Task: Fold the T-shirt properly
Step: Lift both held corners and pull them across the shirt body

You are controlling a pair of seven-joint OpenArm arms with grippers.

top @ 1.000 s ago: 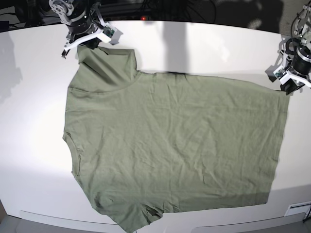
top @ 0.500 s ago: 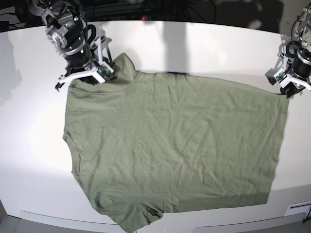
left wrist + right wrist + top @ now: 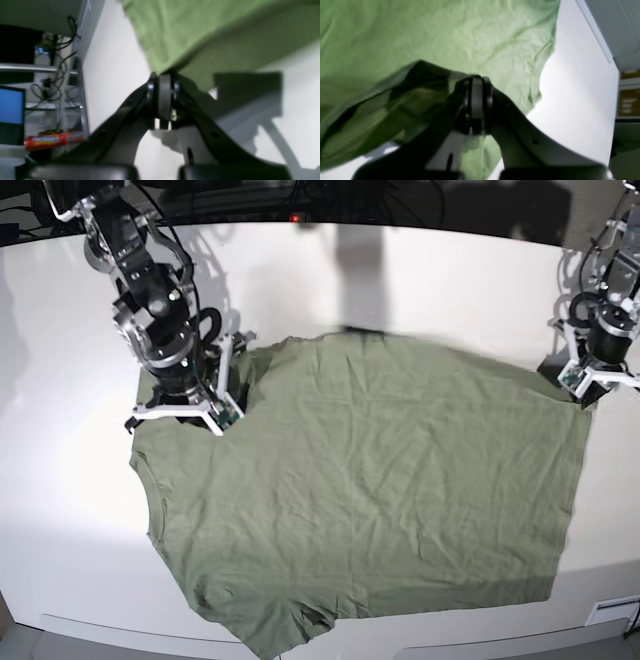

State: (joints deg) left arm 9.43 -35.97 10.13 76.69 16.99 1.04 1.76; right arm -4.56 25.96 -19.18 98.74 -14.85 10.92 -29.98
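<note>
Green T-shirt (image 3: 370,480), one, two tools pinching it, white table (image 3: 60,360)

The T-shirt (image 3: 370,490) is soft, matt, creased green cloth; the bench (image 3: 70,480) is smooth, faintly glossy white.

Both wrist views blurred. Wrinkled sage-green cotton T-shirt (image 3: 370,490): bottom sleeve tip cut off by base view's lower edge; far sleeve hidden under right gripper (image 3: 180,412). Red cylindrical tube (image 3: 53,140) lettering unreadable. Left gripper (image 3: 580,383) shut on the shirt's edge.
</note>
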